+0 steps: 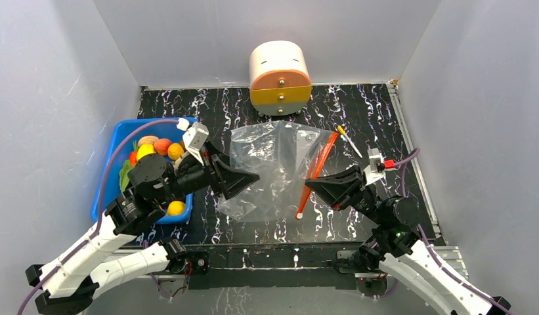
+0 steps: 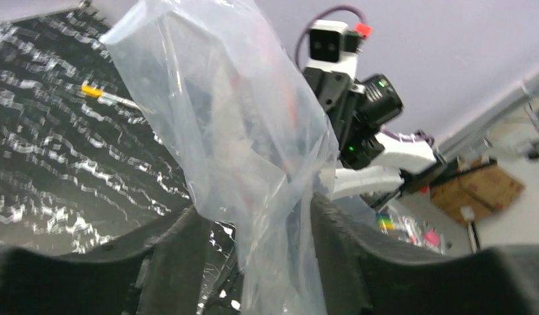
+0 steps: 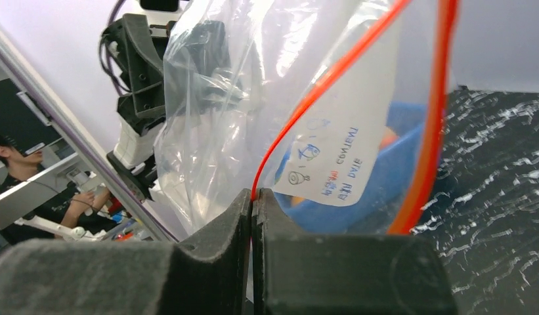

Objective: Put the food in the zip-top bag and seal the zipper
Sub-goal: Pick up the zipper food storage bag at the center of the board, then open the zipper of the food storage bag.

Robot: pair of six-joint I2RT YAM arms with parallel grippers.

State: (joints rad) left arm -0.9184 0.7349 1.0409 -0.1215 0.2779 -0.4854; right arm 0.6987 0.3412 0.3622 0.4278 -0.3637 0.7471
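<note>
The clear zip-top bag (image 1: 273, 164) is held up over the middle of the table between my two grippers. Its red-orange zipper (image 1: 318, 170) runs along the right side. My right gripper (image 1: 310, 182) is shut on the zipper strip (image 3: 306, 105) at the bag's mouth (image 3: 253, 203); the white label (image 3: 332, 164) shows just beyond. My left gripper (image 1: 255, 177) is at the bag's left edge. Its jaws stand apart with a fold of bag (image 2: 220, 98) between them (image 2: 253, 262), touching the right finger only. The food (image 1: 163, 146) lies in the blue bin.
The blue bin (image 1: 109, 177) sits at the left under my left arm, an orange piece (image 1: 176, 208) at its near end. A round cream-and-orange drawer unit (image 1: 280, 77) stands at the back. A thin yellow-tipped stick (image 1: 349, 141) lies at the back right.
</note>
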